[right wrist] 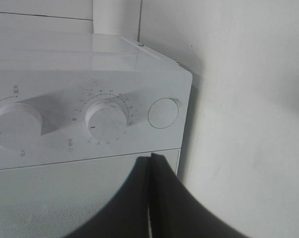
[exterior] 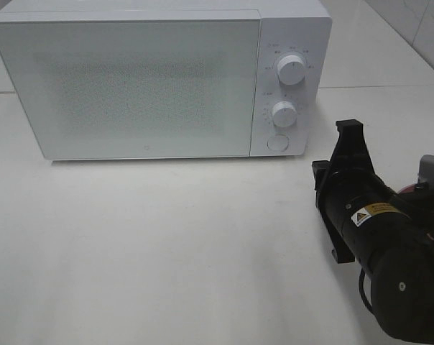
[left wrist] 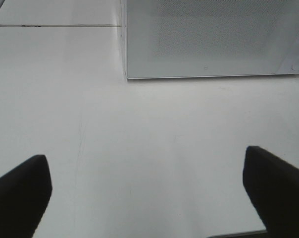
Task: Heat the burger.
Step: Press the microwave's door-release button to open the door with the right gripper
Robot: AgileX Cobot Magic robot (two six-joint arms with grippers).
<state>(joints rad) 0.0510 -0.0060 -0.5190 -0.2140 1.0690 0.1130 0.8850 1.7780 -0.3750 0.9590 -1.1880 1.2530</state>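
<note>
A white microwave (exterior: 131, 79) stands at the back of the white surface (exterior: 167, 244) with its door (exterior: 123, 86) closed. On the control panel to the right of the door are an upper knob (exterior: 292, 70), a lower knob (exterior: 283, 113) and, below them, a round button (exterior: 277, 141). The burger does not show in any view; only a thin sliver of red-pink (exterior: 420, 187) peeks out behind the black right arm (exterior: 375, 230) at the right edge of the high view, too little to tell what it is. That arm, which carries a yellow warning label (exterior: 375, 213), reaches from the lower right corner toward the microwave's right front corner. The right gripper (right wrist: 151, 166) is near the control panel end. Its two dark fingers (right wrist: 134, 198) are pressed flat together with nothing between them, and in the wrist view their tips lie in front of the door edge, just beside the seam with the panel and close to the button. Whether they touch the microwave cannot be told. The left gripper (left wrist: 148, 198) is out of the high view; its wrist camera shows its fingers (left wrist: 21, 193) spread wide apart over bare surface, holding nothing, well in front of the microwave's left front corner.
</note>
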